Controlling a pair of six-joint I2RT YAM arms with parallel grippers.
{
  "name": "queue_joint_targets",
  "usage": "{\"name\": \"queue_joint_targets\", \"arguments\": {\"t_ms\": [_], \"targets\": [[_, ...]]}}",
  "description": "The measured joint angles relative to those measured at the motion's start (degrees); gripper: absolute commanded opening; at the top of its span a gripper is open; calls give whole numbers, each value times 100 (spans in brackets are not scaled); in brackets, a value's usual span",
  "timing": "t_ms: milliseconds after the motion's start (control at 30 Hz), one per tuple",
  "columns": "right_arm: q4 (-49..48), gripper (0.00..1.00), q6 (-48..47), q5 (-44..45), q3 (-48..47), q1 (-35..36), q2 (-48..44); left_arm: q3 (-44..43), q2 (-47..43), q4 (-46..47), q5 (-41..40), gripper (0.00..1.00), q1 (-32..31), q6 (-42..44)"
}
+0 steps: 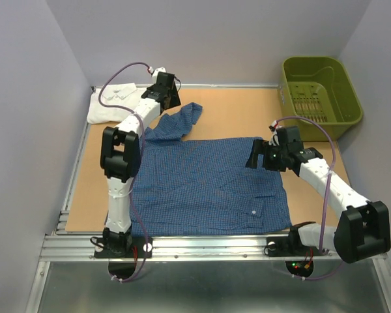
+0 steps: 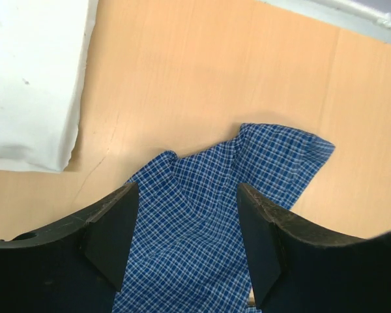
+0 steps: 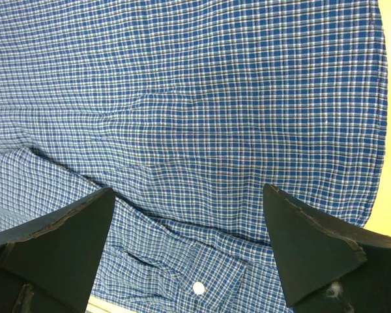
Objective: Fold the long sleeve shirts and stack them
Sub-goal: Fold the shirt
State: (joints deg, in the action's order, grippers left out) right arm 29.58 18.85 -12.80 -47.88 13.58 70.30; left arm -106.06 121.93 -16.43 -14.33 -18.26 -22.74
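The dark blue checked shirt [image 1: 205,186] lies spread flat on the table, one sleeve [image 1: 179,122] stretched to the far left. The white shirt [image 1: 114,103] lies folded at the far left corner; it also shows in the left wrist view [image 2: 32,78]. My left gripper [image 1: 171,98] is open and empty, hovering over the sleeve end [image 2: 247,163]. My right gripper [image 1: 255,156] is open and empty over the shirt's right edge, above a buttoned cuff [image 3: 199,287] folded onto the body [image 3: 202,98].
An olive-green plastic basket [image 1: 319,94] stands at the far right corner. The wooden tabletop [image 1: 241,111] shows bare beyond the blue shirt. A metal rail [image 1: 202,244] runs along the near edge.
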Motion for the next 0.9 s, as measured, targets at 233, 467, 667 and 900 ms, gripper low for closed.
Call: {"name": "queue_joint_targets", "arguments": {"t_ms": [233,467,667,900], "targets": [[0,100,24,-74,0,-2,-13,-669,1080,-505,-42,73,7,-243],[2,100,22,-76,0,-2,-17,-728,1397,-861,-162,61,4,-586],[0,100,22,-76,0,-2,-39,-745,1432,-929,-199,16,13,-772],[2,100,22,-76,0,-2,-98,-754,1429,-916,-140,2,66,-905]]}}
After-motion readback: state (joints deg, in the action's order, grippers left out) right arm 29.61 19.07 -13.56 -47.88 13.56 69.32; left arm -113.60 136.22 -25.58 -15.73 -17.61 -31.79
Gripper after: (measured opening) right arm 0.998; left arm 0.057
